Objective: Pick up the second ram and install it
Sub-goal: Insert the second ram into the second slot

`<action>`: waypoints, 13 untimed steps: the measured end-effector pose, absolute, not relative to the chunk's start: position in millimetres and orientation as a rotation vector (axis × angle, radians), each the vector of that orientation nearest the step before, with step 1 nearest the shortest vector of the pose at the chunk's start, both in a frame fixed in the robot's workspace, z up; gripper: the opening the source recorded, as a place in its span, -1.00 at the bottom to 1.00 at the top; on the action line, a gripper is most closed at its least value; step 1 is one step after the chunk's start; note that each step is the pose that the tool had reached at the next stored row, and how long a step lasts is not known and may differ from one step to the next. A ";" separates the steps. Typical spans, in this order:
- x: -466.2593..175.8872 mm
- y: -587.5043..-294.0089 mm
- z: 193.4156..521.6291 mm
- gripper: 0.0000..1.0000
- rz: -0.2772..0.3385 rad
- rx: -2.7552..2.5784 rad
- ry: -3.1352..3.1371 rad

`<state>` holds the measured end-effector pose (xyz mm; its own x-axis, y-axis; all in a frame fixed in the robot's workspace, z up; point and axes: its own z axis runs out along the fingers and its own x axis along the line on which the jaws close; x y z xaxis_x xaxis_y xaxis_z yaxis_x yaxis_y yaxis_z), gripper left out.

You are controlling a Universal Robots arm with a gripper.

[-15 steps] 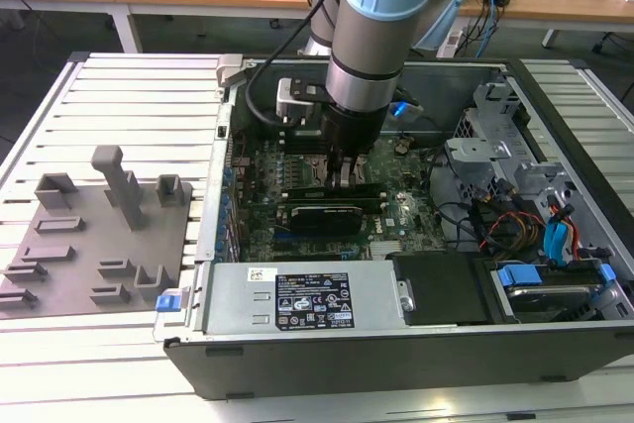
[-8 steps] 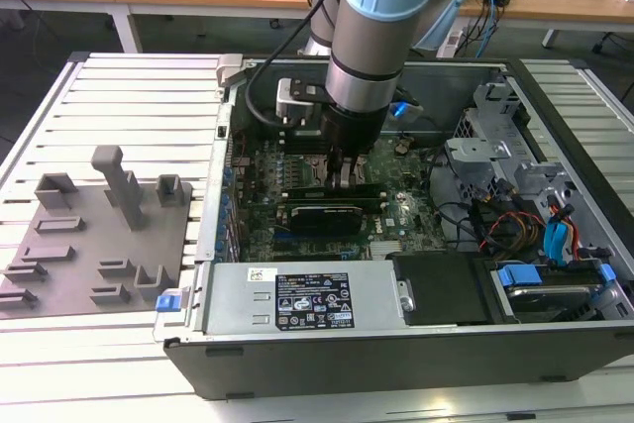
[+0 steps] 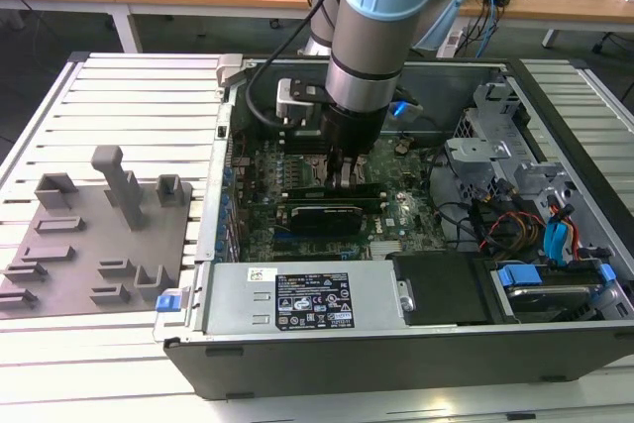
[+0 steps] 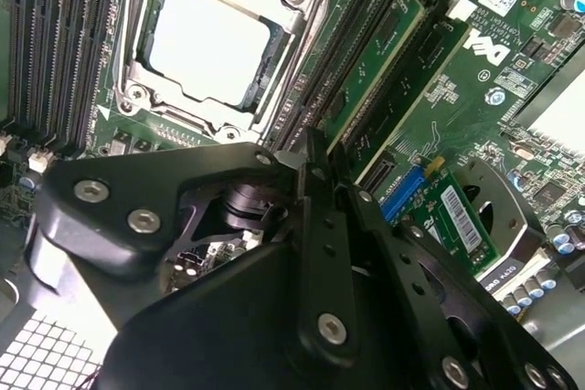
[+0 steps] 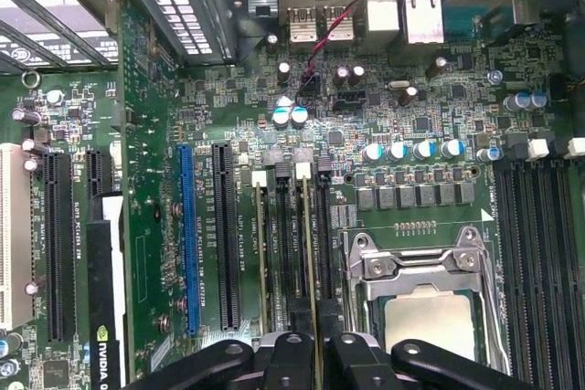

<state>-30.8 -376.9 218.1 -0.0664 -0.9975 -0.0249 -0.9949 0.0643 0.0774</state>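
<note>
Inside the open computer case (image 3: pixel 327 354), my gripper (image 3: pixel 344 177) reaches down onto the motherboard's memory slots. In both wrist views its black fingers (image 5: pixel 291 358) are shut on the second ram (image 5: pixel 311 253), a thin green stick standing on edge in a slot beside the processor socket. The same stick (image 4: pixel 370 61) runs away from the fingertips (image 4: pixel 315 157) in the second wrist view. Another green stick (image 5: pixel 260 253) stands in a slot one over, also visible as (image 4: pixel 420 66).
The silver processor (image 4: pixel 208 47) sits in its socket beside the slots. A black graphics card (image 3: pixel 322 215) lies just in front of the gripper. Cables and drive bays (image 3: pixel 535 225) crowd the exterior view's right. A gray fixture (image 3: pixel 99 235) rests on the slatted table.
</note>
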 end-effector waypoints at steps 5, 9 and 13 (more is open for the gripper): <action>-30.7 -376.6 217.4 -0.72 -0.115 2.124 -2.267; -31.0 -376.8 223.2 -0.72 -0.114 2.124 -2.267; -31.1 -377.2 222.0 -0.72 -0.113 2.123 -2.267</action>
<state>-31.1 -377.2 222.0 -0.0664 -0.9975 -0.0256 -0.9950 0.0643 0.0759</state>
